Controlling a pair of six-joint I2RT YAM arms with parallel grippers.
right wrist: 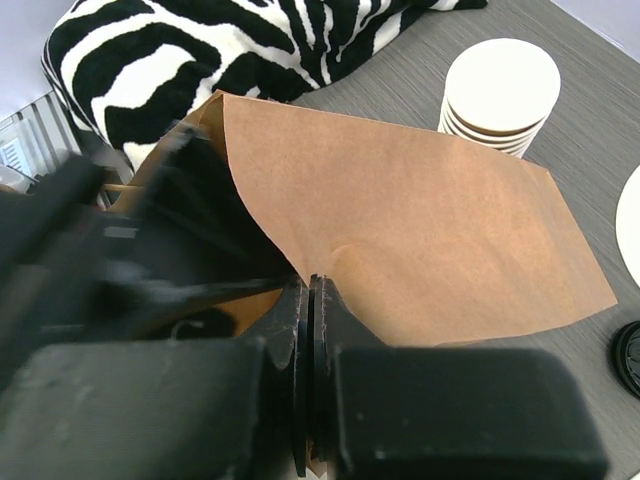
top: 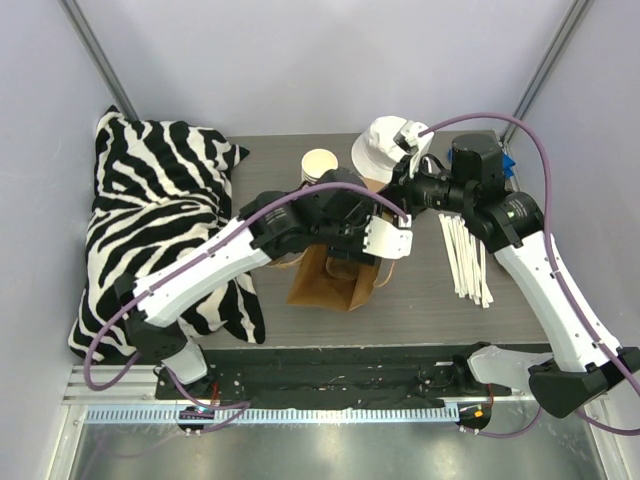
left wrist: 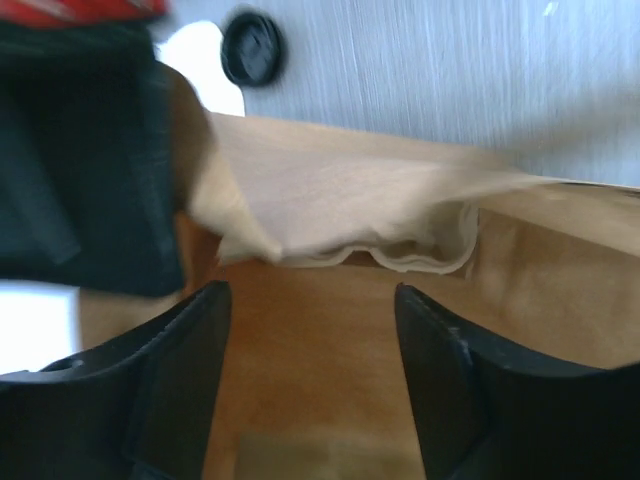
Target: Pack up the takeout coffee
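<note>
One paper bag (top: 315, 285): right end effector (right wrist: 311, 288) pinches its rim, left end effector (left wrist: 308, 296) gapes empty. One cup stack (top: 320, 165) at 12 o'clock.

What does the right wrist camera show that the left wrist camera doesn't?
Only the right wrist view: the zebra pillow, the stack of paper cups, and the right claw pinched shut on the edge of the brown paper bag. Both: the left claw, fingers apart over brown paper, the bag and a black round lid.
</note>
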